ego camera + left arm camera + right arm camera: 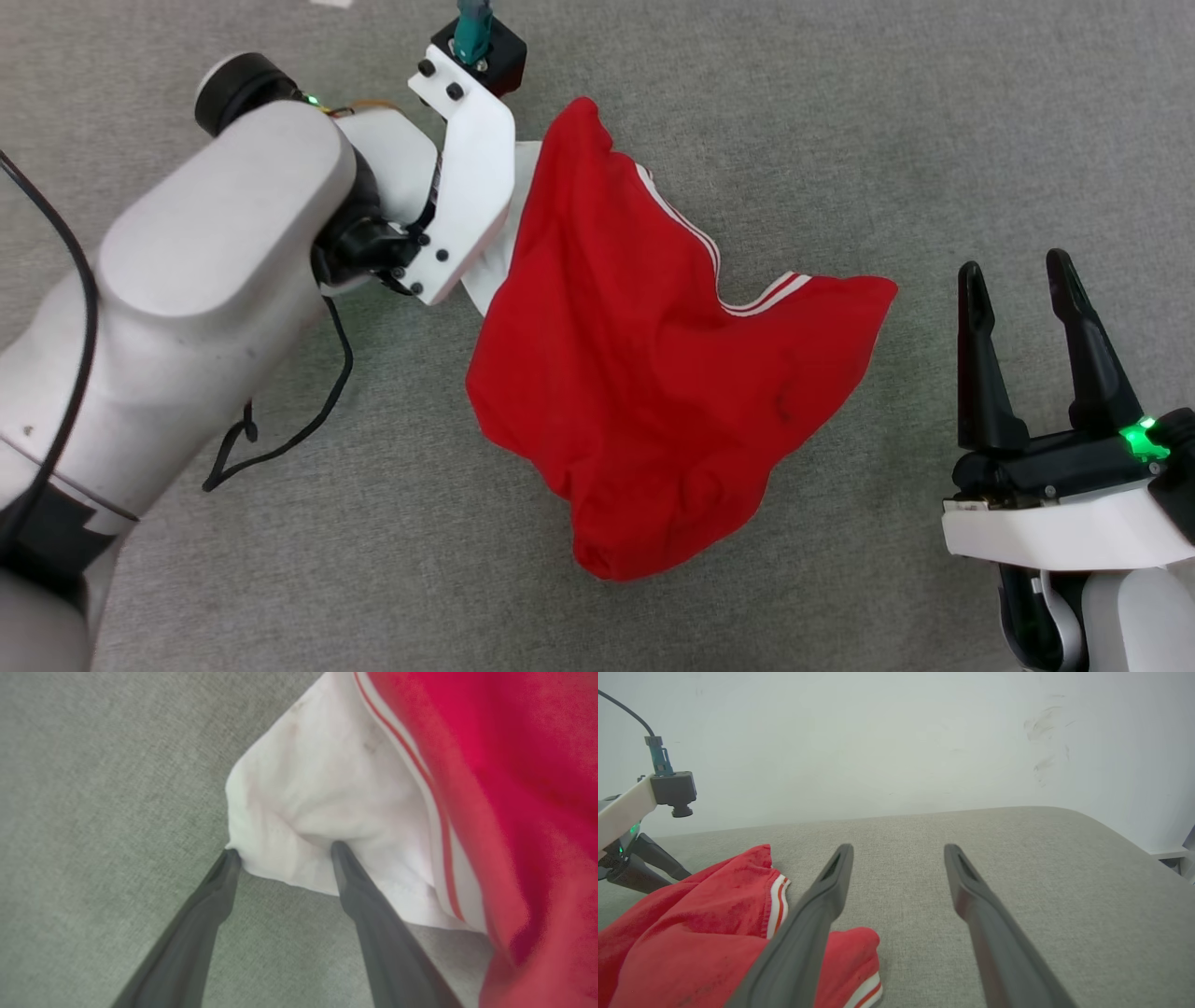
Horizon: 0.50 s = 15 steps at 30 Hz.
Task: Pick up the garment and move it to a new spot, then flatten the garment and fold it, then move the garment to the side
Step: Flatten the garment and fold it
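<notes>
- The left arm (187, 308), nearest the head camera, is stretched over the grey surface (934, 112) to the garment's left edge.
- The left hand (284, 850) is held wide. One fingertip (229, 859) is set at the corner of the white sleeve (327, 788) and the other is pressed into a fold of it. Nothing is clamped.
- The right hand (1016, 264) is likewise spread wide and empty, and is kept apart from the garment's right corner.
- The garment (635, 373) is found crumpled in mid-surface between the two hands, with the striped trim (695, 238) run across its red cloth.
- The pick-up is judged to be the step in hand. For a sure hold, the fingers should be pushed on until sleeve cloth is brought well between them, and only then closed. A pinch at the bare hem is likely to be slipped by so soft a jersey.
- The sleeve contact is made plain by the left wrist view, whereas in the head view that spot is covered by the wrist bracket (467, 177).
- The garment's whole outline is given by the head view. A pale wall (878, 742) and the surface's rounded far edge are added by the right wrist view.
</notes>
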Motion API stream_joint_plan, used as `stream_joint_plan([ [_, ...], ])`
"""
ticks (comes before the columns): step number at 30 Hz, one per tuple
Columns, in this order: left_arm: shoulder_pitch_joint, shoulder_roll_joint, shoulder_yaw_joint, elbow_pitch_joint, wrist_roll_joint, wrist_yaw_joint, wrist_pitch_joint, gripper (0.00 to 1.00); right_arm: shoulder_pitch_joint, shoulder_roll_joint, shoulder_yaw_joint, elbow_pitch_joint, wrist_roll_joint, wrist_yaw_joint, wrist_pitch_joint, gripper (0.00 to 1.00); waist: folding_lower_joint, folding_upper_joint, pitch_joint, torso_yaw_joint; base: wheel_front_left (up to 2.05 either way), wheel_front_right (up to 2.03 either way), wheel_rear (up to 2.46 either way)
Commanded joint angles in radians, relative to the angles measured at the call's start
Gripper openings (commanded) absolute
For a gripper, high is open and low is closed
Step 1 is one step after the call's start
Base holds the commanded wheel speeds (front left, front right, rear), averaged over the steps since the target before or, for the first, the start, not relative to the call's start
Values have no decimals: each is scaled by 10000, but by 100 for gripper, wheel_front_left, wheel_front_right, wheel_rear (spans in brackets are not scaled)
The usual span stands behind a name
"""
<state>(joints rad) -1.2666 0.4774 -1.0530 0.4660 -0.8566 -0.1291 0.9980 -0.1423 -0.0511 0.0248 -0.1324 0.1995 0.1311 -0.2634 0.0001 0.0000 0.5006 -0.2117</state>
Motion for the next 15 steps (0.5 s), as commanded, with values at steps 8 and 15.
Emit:
stream_joint_plan([
  [8, 101, 456, -1387, 338, -358, 16, -316, 0, -228, 17, -114, 18, 157, -7, -19, 100, -1, 0, 203, -164, 0, 0, 0],
  [15, -291, 530, -1476, 258, -922, 13, -1615, 0, 73, 16, -248, 194, -30, -7, -20, 100, -1, 0, -737, 333, 0, 0, 0],
])
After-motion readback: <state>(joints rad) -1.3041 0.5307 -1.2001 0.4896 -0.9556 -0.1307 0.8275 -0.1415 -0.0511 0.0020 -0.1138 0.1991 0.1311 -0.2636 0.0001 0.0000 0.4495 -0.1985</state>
